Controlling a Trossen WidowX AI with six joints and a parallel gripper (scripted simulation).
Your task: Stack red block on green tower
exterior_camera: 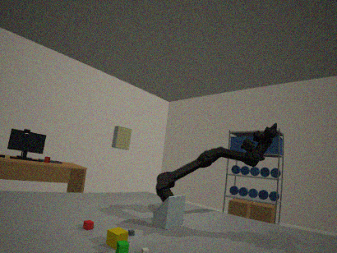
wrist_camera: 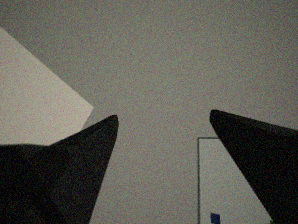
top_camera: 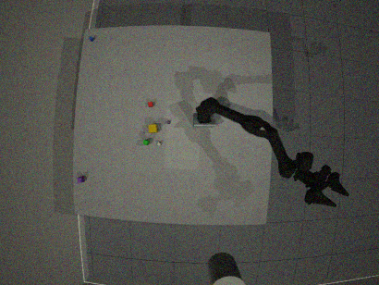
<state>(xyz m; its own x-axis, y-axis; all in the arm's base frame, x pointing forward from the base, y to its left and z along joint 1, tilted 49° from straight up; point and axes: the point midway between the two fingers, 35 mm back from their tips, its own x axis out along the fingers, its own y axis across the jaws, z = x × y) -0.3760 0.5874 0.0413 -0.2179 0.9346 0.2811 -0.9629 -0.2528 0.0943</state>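
Observation:
The red block (top_camera: 151,104) (exterior_camera: 88,225) stands on the table, apart from the other blocks. The green tower (top_camera: 146,142) (exterior_camera: 122,246) stands near the yellow block; its lower part is cut off by the frame edge in the exterior view. My gripper (top_camera: 341,200) (wrist_camera: 163,117) is open with nothing between the fingers. It is raised far off to the right of the table in the top view, well away from both the red block and the green tower. Neither of them shows in the wrist view.
A larger yellow block (top_camera: 152,129) (exterior_camera: 117,238) stands between red and green. A small grey block (top_camera: 168,122) (exterior_camera: 131,232) and a small white one (top_camera: 159,142) (exterior_camera: 145,250) are close by. A blue object (top_camera: 91,38) and a purple one (top_camera: 80,179) lie near the left edge.

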